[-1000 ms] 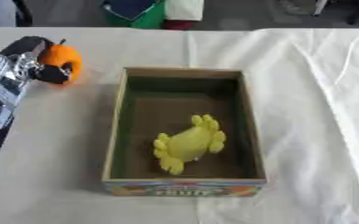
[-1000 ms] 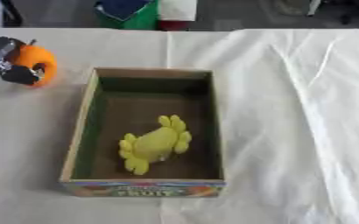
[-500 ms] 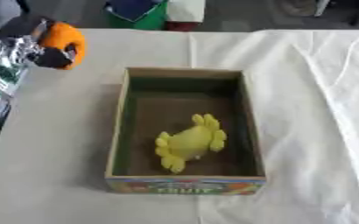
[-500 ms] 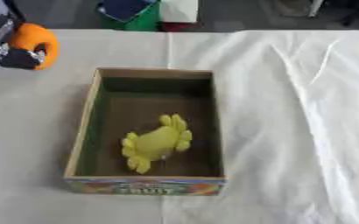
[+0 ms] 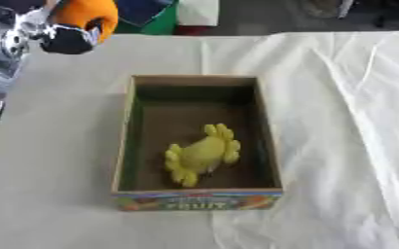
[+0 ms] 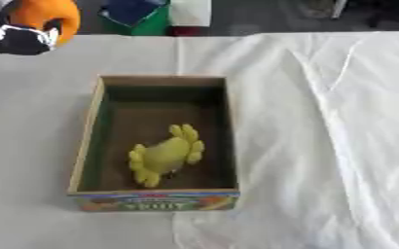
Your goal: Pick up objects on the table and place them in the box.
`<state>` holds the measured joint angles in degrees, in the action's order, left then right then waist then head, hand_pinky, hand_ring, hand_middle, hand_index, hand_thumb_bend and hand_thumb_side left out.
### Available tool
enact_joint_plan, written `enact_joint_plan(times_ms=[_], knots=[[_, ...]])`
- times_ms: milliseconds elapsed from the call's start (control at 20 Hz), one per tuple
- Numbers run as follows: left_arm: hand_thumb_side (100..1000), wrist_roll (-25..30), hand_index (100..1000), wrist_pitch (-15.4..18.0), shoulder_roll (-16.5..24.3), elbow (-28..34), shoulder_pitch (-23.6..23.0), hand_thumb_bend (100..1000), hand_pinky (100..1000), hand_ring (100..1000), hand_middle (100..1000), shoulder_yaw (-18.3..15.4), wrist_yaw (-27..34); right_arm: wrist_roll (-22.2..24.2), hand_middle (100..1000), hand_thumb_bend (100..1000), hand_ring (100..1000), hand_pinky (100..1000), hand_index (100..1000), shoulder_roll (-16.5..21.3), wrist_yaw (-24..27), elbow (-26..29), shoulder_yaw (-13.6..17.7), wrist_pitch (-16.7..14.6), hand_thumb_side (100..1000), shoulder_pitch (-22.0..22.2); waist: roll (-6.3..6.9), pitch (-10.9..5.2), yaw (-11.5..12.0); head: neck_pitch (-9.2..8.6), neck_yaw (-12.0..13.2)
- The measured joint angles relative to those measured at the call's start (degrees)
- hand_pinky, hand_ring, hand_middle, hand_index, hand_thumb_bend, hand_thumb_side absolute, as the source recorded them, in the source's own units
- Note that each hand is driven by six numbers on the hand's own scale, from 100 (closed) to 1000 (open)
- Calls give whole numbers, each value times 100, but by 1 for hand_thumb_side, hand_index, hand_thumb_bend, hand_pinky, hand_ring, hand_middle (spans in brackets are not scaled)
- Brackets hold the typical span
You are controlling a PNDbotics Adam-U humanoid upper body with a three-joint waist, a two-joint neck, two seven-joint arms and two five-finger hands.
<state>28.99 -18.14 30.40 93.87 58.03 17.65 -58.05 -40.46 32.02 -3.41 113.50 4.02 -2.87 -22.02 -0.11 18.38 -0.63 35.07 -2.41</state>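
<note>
Best to carry across above the box (image 5: pixel 266 124) wall, stop over the bare end beyond the yellow toy (image 5: pixel 203 154), lower, then release. Left hand (image 5: pixel 41 30) fingers curled round orange object (image 5: pixel 88 15), held up left of the box. Round, bright orange, probably fruit

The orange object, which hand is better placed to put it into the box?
The left hand: its fingers already curl round the orange object, held beyond the box at its far left. The right hand barely shows, at the right edge of the right eye view.
</note>
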Motion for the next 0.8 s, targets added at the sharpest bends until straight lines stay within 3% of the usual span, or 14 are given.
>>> enact_joint_plan(times_ms=[450, 750, 800], knots=[[298, 485, 676, 458, -991, 812, -103, 100, 384, 588, 570, 518, -161, 38, 554, 100, 672, 635, 695, 0, 15, 0, -18, -33, 604, -74, 34, -99, -5, 88, -137], [256, 685, 674, 658, -1236, 930, -255, 100, 401, 596, 577, 816, -281, 38, 555, 100, 672, 635, 694, 0, 22, 0, -18, -36, 605, -74, 88, -158, 23, 192, -121], [283, 717, 674, 685, -1245, 930, -281, 100, 401, 597, 578, 866, -283, 38, 555, 100, 672, 635, 694, 0, 22, 0, -18, -36, 606, -74, 93, -160, 28, 215, -120]])
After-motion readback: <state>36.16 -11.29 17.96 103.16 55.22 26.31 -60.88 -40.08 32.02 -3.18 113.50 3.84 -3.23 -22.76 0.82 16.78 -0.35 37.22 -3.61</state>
